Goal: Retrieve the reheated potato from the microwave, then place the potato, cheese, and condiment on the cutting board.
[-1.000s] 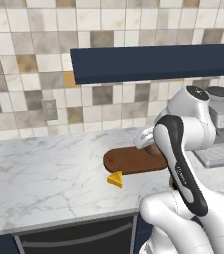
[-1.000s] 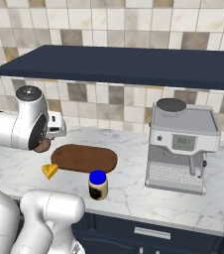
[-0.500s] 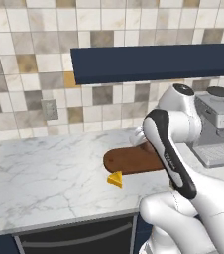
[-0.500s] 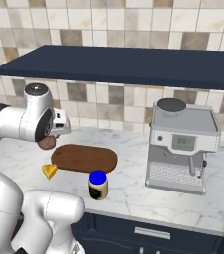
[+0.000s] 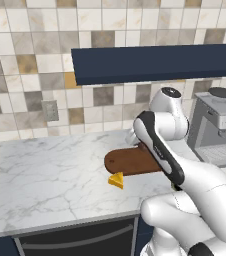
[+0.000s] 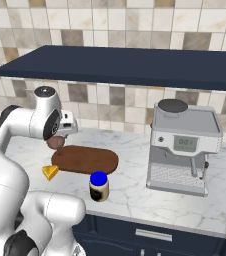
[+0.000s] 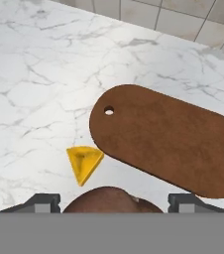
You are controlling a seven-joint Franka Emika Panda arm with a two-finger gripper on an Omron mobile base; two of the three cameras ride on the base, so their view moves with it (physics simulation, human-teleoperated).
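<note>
Marble counter under a dark blue shelf, tiled wall behind. Board lies flat on the counter, bare on top, with its hanging hole at the end nearest the cheese. Cheese sits on the marble just off that end, close to the board's edge but apart from it; in the left base view it is the yellow wedge in front of the board. Condiment stands upright on the counter in front of the board, near its front edge, not on it. Coffee machine is further right, well apart from the board.

Gripper hangs above the counter by the board's hole end, jaws set wide with the potato between the fingertips. In the right base view the potato shows as a reddish lump under the hand, above the marble just left of the board. In the hand view, cheese and board both appear above the potato.
</note>
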